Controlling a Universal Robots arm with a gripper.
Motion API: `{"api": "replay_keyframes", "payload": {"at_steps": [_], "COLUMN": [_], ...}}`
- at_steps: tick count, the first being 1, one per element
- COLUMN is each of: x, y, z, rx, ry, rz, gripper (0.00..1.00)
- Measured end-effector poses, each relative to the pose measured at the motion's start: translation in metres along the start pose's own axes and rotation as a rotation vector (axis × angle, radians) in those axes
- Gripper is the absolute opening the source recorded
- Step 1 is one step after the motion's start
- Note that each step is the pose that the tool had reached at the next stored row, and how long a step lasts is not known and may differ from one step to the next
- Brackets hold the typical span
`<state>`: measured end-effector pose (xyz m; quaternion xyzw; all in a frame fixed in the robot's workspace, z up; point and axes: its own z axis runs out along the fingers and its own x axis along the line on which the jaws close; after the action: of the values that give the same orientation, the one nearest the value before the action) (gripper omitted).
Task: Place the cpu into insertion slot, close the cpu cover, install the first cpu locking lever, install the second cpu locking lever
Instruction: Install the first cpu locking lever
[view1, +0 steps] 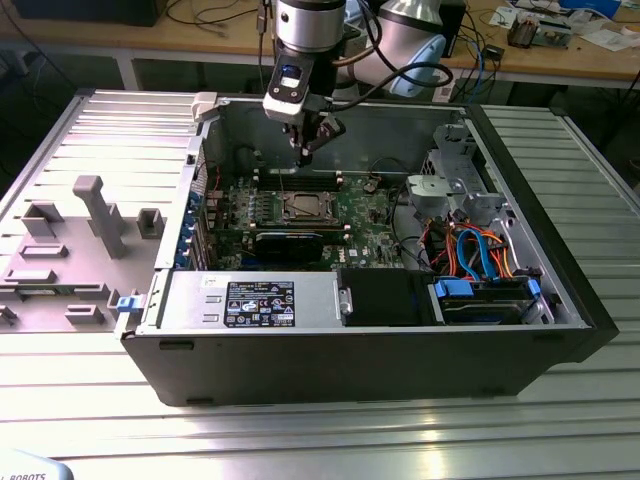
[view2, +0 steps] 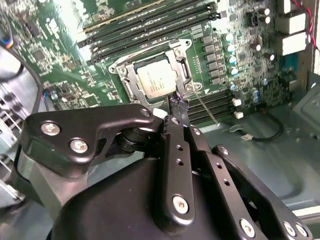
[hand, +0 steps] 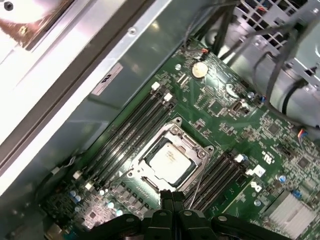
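Note:
The cpu (view2: 155, 80) (hand: 169, 159), a dull silver square, lies seated in the insertion slot (view1: 303, 208) on the green motherboard. The cpu cover (view2: 127, 80) (hand: 196, 161), a silvery frame, lies flat around it. A thin wire locking lever (view2: 207, 109) (hand: 198, 182) stands out at an angle from the socket's side nearest the fingers. My gripper (view1: 305, 150) (view2: 177, 102) (hand: 173, 199) hangs above the board, just off that edge of the socket. Its black fingers are shut together with nothing between them.
The open computer case (view1: 560, 250) walls in the board on all sides. Long memory slots (hand: 130, 135) flank the socket. A black heatsink block (view1: 288, 242) sits in front of it, a power supply (view1: 250, 300) and a drive cage with blue and orange cables (view1: 480, 255) beyond.

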<state>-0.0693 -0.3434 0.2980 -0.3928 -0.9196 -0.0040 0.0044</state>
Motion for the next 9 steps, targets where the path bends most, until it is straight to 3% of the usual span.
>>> {"api": "replay_keyframes", "payload": {"at_steps": [3,5,9], "x": [0.0002,0.0018,0.0074], "y": [-0.0002,-0.0020,-0.0079], "z": [0.0002,0.0003,0.0007], "rx": [-0.0013,-0.0080,-0.0097], "ry": [-0.0012,-0.0079,-0.0095], "rz": [-0.026,-0.031,-0.042], "gripper": [0.11,0.11,0.11]}}
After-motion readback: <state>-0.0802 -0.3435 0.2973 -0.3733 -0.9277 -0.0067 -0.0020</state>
